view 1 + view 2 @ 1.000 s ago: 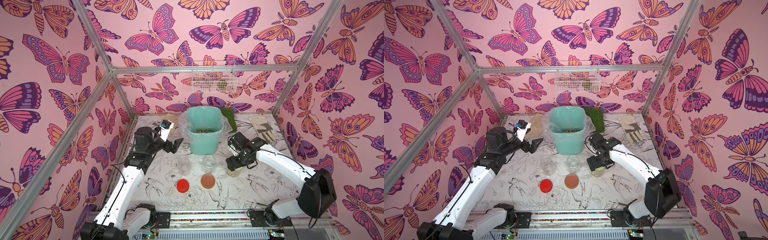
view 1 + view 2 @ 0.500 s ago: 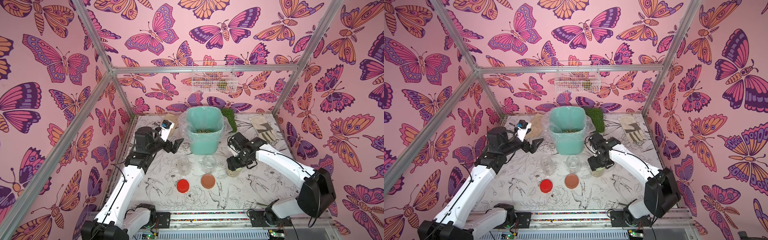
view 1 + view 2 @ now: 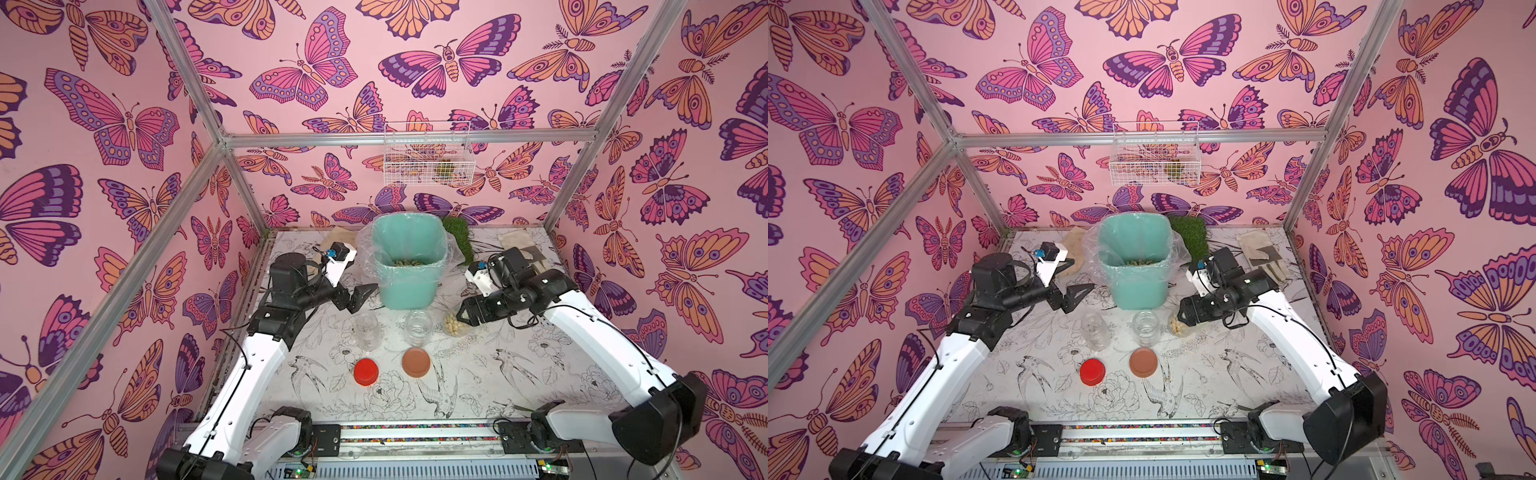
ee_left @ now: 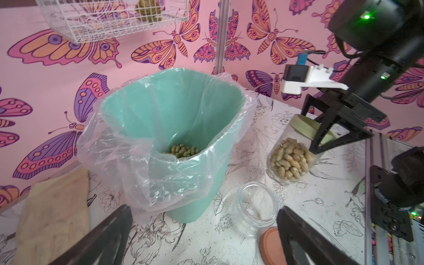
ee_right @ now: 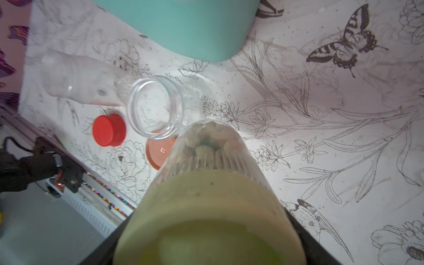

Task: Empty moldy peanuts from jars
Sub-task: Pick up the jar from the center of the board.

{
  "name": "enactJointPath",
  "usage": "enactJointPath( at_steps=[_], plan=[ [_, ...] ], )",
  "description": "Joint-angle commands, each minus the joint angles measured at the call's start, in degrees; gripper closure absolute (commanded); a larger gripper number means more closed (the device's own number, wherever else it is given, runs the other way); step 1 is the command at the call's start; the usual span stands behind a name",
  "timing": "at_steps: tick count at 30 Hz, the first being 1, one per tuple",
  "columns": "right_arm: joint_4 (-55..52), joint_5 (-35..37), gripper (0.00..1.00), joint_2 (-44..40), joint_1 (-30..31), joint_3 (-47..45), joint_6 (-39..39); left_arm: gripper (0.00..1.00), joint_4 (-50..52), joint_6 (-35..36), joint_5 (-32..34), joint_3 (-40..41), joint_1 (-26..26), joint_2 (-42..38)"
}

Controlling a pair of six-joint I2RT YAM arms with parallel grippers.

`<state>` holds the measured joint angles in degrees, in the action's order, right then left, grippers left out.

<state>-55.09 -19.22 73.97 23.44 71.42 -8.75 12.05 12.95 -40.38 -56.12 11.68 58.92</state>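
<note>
My right claw (image 4: pixel 314 125) is clamped from above on the pale green lid (image 4: pixel 300 124) of the full jar (image 4: pixel 281 137). This jar hangs just above the desk (image 3: pixel 478 374), just beside the teal bin (image 3: pixel 405 291). The moldy peanuts (image 4: pixel 288 160) lie inside it, below my fingers. My left claw (image 3: pixel 361 297) hangs wide apart at the other side of the bin, holding nothing, near the two open jars (image 3: pixel 367 332).
</note>
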Motion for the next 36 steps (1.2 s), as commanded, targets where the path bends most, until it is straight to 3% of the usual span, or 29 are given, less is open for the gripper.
enactJointPath(
  at_steps=[1,10,18,23,36],
  plan=[
    [3.9,-11.3,1.0,-2.8,-2.0,3.7,-0.6,0.0,0.3,0.4,-5.5,-1.5,1.7,-1.1],
    [10.7,-22.1,1.0,-2.9,-2.3,8.5,-4.2,0.0,3.6,3.5,-4.1,-4.4,8.4,0.8],
    [20.8,-28.1,1.0,-2.4,-2.2,9.5,-10.8,0.0,9.7,11.1,4.1,-7.1,14.6,4.4],
    [27.8,-31.5,1.0,-1.6,-2.3,8.6,-15.1,0.0,10.0,13.7,6.6,-7.9,16.8,6.0],
    [30.6,-34.9,1.0,0.8,-1.0,8.2,-17.1,0.0,8.6,15.2,12.4,-10.1,19.7,10.1]
  ],
)
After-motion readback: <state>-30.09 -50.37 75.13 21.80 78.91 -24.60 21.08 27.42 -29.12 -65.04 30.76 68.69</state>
